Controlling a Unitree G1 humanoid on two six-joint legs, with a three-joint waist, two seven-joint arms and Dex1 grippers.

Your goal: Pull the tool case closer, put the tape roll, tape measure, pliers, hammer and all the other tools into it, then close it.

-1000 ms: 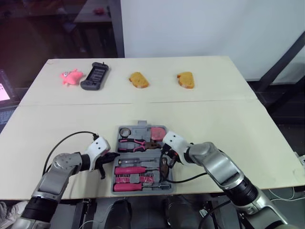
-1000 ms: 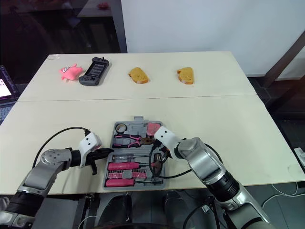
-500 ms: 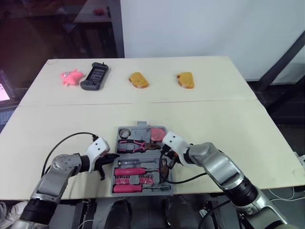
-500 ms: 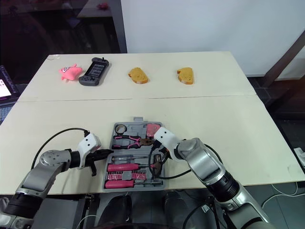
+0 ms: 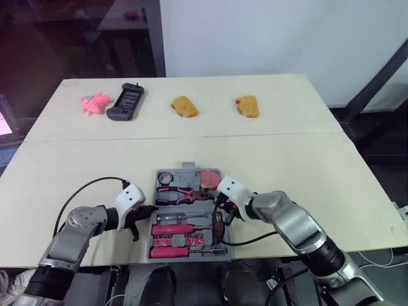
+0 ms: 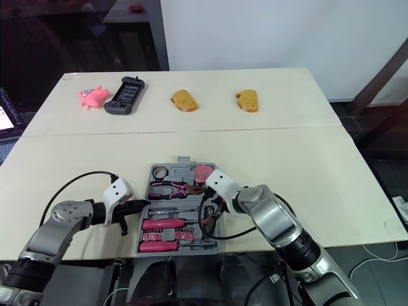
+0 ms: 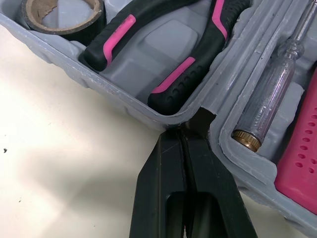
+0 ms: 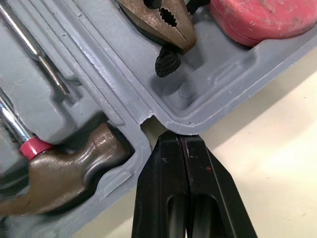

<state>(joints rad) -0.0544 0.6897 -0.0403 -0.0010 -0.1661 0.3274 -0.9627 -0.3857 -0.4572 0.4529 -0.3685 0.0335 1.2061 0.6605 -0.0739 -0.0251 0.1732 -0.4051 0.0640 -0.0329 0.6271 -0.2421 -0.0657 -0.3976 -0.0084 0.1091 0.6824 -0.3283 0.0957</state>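
Observation:
The grey tool case [image 5: 189, 172] lies open near the table's front edge. It holds a tape roll [image 5: 166, 176], pink-and-black pliers [image 5: 177, 191], a pink tape measure [image 5: 209, 176], a hammer [image 8: 69, 176], a clear-handled screwdriver [image 7: 270, 94] and pink-handled tools [image 5: 175, 229]. My left gripper [image 7: 184, 133] is shut, and its tips sit in the hinge notch on the case's left side. My right gripper [image 8: 184, 139] is shut too, with its tips in the notch on the right side, beside the hammer head and below the pliers' jaws.
At the far side of the table lie a pink toy [image 5: 94, 102], a black handheld console [image 5: 124, 102] and two bread pieces [image 5: 184, 106] [image 5: 248, 106]. The case's near edge lies close to the table's front edge [image 5: 268, 258]. Cables run from both wrists.
The case and both grippers have barely moved. Both grippers stay shut at the same notches.

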